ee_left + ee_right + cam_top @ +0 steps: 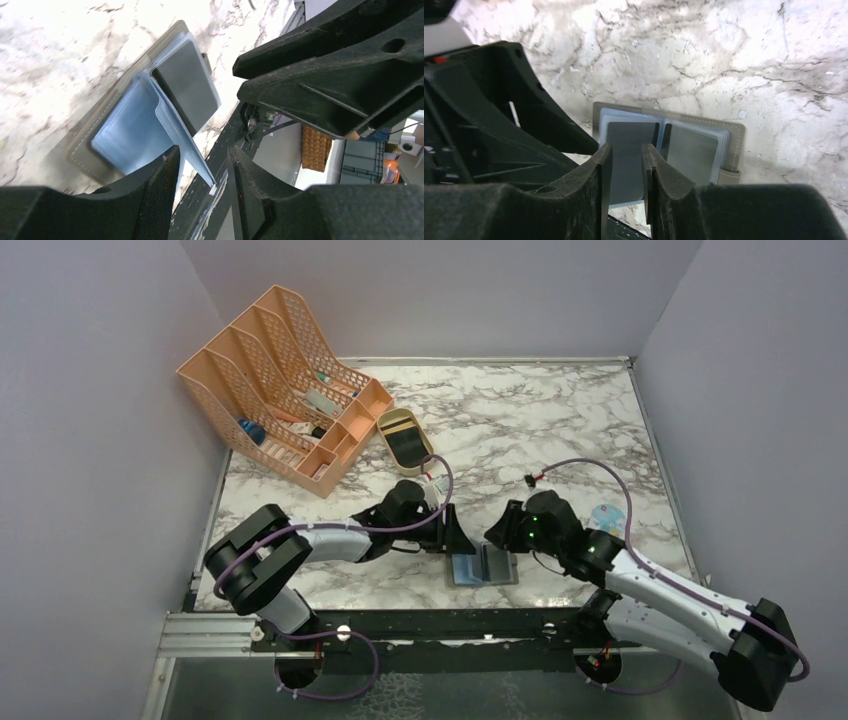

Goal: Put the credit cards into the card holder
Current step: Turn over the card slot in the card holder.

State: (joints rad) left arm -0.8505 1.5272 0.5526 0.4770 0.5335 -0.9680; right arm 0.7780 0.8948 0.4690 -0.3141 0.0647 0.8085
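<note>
The card holder (483, 568) lies open on the marble near the front edge, showing its blue-grey pockets (125, 132). A dark credit card (187, 90) sits in one pocket, and the other pocket holds a greyer card (691, 150). One clear sleeve leaf (187, 150) stands up, its free corner between the fingers of my left gripper (204, 152), which are apart and not pressing on it. My right gripper (626, 147) hovers just above the dark card (631, 137), its jaws a narrow gap apart with nothing in them. In the top view the left gripper (455, 538) and right gripper (497, 538) meet over the holder.
A peach mesh file rack (285, 390) stands at the back left. Beside it a tan oval tray (405, 440) holds a dark card. A pale object (607, 512) lies by the right arm. The black front rail (430, 625) runs just in front of the holder.
</note>
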